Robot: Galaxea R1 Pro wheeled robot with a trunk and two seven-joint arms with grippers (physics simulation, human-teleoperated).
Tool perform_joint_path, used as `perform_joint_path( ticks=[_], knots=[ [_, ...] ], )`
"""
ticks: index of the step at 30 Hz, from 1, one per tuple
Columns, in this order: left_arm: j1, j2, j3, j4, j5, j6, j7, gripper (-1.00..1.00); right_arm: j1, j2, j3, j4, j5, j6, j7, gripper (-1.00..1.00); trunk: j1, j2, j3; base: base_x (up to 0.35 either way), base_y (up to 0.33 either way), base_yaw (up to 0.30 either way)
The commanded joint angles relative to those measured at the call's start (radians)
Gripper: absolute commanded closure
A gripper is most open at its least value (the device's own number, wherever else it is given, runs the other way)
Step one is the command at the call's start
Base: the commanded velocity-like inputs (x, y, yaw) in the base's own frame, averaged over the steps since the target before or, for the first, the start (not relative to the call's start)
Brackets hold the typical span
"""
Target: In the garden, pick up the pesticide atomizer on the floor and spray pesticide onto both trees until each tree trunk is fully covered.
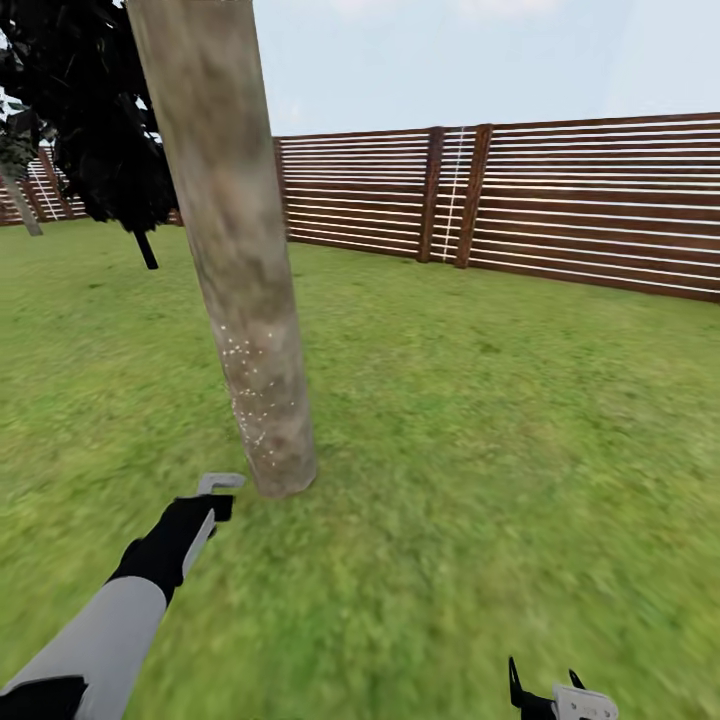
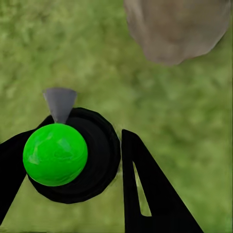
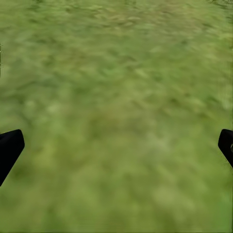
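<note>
The pesticide atomizer (image 2: 56,154), a black round body with a bright green ball top and a grey cone nozzle (image 2: 60,103), sits between the black fingers of my left gripper (image 2: 73,148), which is shut on it. In the head view my left gripper (image 1: 214,498) hangs low over the grass, just left of the base of the near tree trunk (image 1: 240,260). Whitish pesticide specks (image 1: 255,400) dot the trunk's lower part. The trunk's base (image 2: 177,29) shows beyond the nozzle. My right gripper (image 1: 546,692) is open over bare lawn.
A second tree stands far left, with a thin grey trunk (image 1: 20,205) and dark jagged foliage (image 1: 90,130). A brown slat fence (image 1: 560,200) bounds the lawn at the back. Open grass (image 1: 480,420) stretches to the right of the near trunk.
</note>
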Motion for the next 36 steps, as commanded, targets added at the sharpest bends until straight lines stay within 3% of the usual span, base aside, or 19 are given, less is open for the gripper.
perform_joint_path(
  ticks=[1,12,15,18,25,36],
  knots=[
    [0.000,-0.001,0.000,0.000,0.002,-0.004,0.006,1.00,0.000,0.000,0.000,0.000,0.000,0.000,0.000,-1.00,0.000,0.000,0.000,0.000,-0.273,0.262],
    [0.000,-0.005,0.001,0.011,0.007,-0.005,0.032,1.00,0.000,0.000,0.000,0.000,0.000,0.000,0.000,-1.00,0.000,0.000,0.003,0.139,-0.251,0.193],
    [0.000,-0.030,0.001,0.018,0.004,-0.006,0.063,1.00,0.000,0.000,0.000,-0.002,-0.001,-0.001,0.000,-1.00,0.000,0.000,0.003,0.029,-0.270,0.003],
    [0.000,-0.033,0.001,0.019,0.005,-0.006,0.097,1.00,0.000,0.001,0.000,-0.002,0.000,-0.002,0.000,-1.00,0.000,0.000,0.003,0.002,-0.274,0.000],
    [0.000,-0.033,0.002,0.019,0.008,-0.006,0.101,1.00,0.000,0.002,0.000,0.000,0.000,-0.002,0.000,-1.00,0.000,0.000,0.003,0.000,-0.274,0.034],
    [0.000,-0.033,0.002,0.019,0.017,-0.006,0.100,1.00,0.000,0.002,0.000,0.000,0.000,-0.002,0.000,-1.00,0.000,0.000,0.003,0.000,-0.274,0.268]
  ],
)
